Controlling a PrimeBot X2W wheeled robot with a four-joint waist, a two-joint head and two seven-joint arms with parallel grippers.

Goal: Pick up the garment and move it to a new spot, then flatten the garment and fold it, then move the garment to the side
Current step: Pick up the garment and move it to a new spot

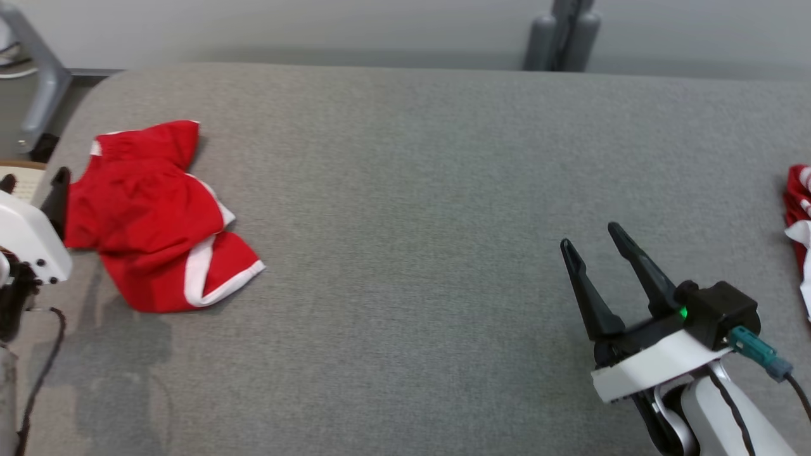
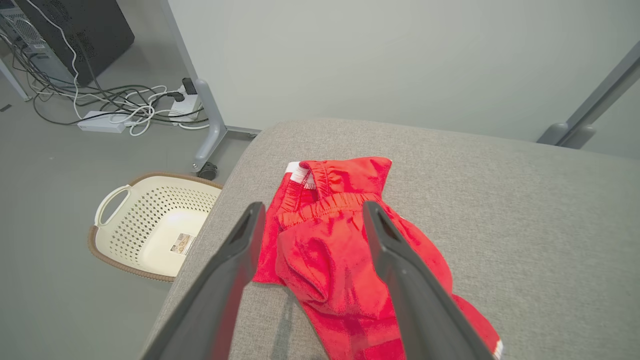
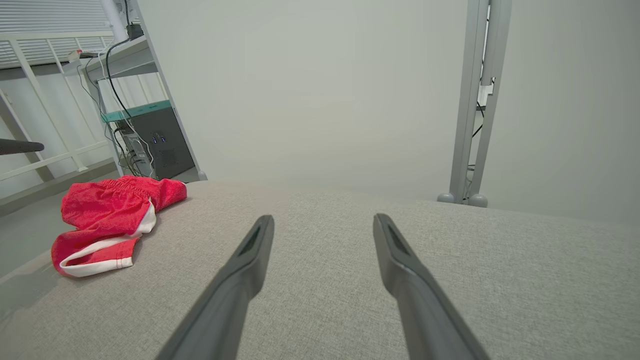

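Observation:
The garment [image 1: 149, 215] is a pair of red shorts with white trim, lying crumpled at the left end of the grey padded table [image 1: 412, 190]. My left gripper [image 1: 35, 176] is at the table's left edge, right beside the shorts. In the left wrist view the left gripper [image 2: 314, 205] is open and its fingers [image 2: 235, 270] stand on either side of a bunched fold of the garment [image 2: 330, 250] near the waistband. I cannot tell whether they touch it. My right gripper [image 1: 589, 233] is open over bare table at the lower right, far from the garment [image 3: 107, 220].
A second red and white cloth [image 1: 799, 209] lies at the table's right edge. A cream perforated basket [image 2: 150, 225] sits on the floor just off the table's left end, with cables and a power strip [image 2: 105, 120] behind it. A grey post [image 1: 564, 38] stands behind the table.

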